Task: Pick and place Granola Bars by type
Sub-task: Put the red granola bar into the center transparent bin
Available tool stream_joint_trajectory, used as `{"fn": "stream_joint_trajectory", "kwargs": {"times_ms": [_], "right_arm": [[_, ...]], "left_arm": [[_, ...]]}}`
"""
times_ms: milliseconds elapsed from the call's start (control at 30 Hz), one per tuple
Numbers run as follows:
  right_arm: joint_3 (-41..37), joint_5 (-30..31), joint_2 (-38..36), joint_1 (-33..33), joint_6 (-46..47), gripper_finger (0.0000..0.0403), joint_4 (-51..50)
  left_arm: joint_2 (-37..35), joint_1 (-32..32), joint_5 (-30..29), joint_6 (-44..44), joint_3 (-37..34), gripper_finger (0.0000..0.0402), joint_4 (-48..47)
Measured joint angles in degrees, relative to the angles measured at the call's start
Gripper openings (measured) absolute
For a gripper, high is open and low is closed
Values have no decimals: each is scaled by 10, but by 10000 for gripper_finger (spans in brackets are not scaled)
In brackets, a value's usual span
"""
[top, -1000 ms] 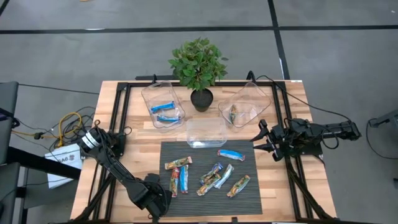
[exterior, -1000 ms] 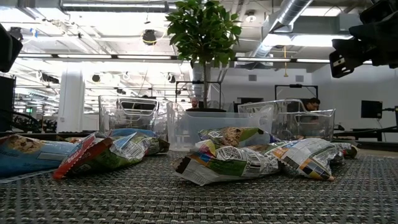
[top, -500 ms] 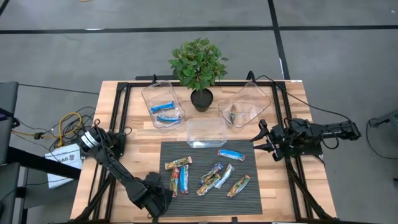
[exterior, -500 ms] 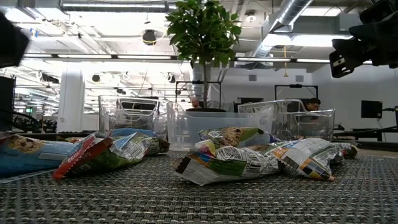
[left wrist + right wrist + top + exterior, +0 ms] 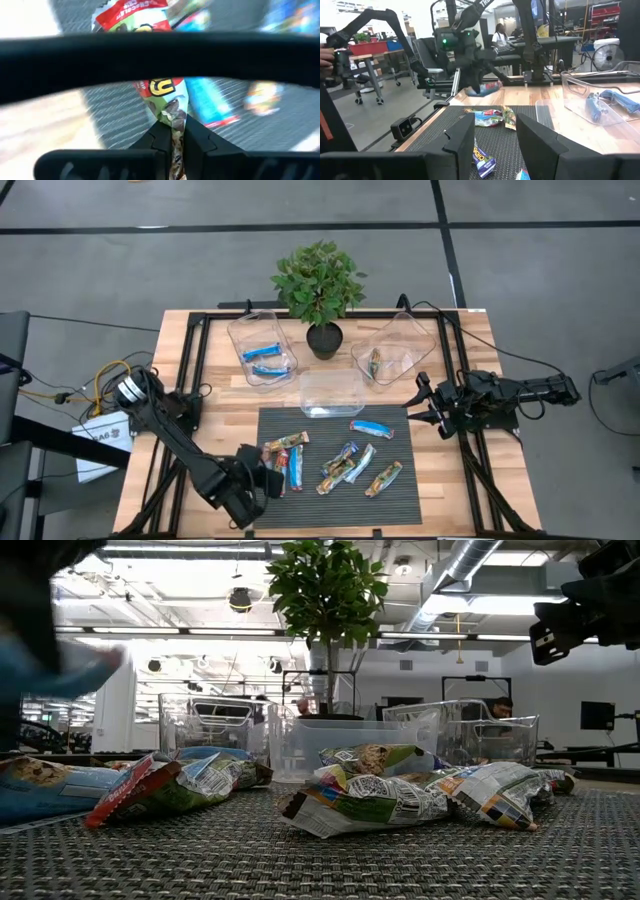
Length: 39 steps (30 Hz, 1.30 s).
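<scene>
My left gripper is over the left end of the dark mat, shut on a red-and-green granola bar. The right wrist view shows that gripper above the mat with the bar under it. Other granola bars lie flat on the mat: a blue one, a red multicoloured one, and a cluster. Two blue bars lie in the left tub, and a green-gold bar lies in the right tub. My right gripper waits open at the mat's right edge. My left gripper pinches one end of the red-and-green bar between its two fingers. The rest of the bar sticks out ahead of the fingertips. The fingers come from above, slanting down. In the right wrist view the bar is clear of the mat.
A third clear tub stands at the mat's far edge, between the other two. A potted plant stands at the table's far side. Black frame rails run along both sides of the table. People and other equipment show in the room beyond.
My left gripper has risen and gone a little toward the table's far edge, fast enough to blur in the low view. The red-and-green bar has come up off the mat with it. My right arm has kept still.
</scene>
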Motion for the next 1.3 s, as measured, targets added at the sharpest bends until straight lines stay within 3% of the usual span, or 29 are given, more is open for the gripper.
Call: {"fn": "stream_joint_trajectory", "kwargs": {"times_ms": [300,533,800,1200,1300], "right_arm": [[0,0,0,0,0,137,0],[0,0,0,0,0,139,0],[0,0,0,0,0,137,0],[0,0,0,0,0,137,0],[0,0,0,0,0,139,0]], "left_arm": [[-41,28,-214,87,1,12,61],[-51,57,-320,116,1,13,95],[-51,104,-327,136,1,15,109],[-51,201,-316,261,2,16,217],[-51,237,-287,289,2,17,228]]}}
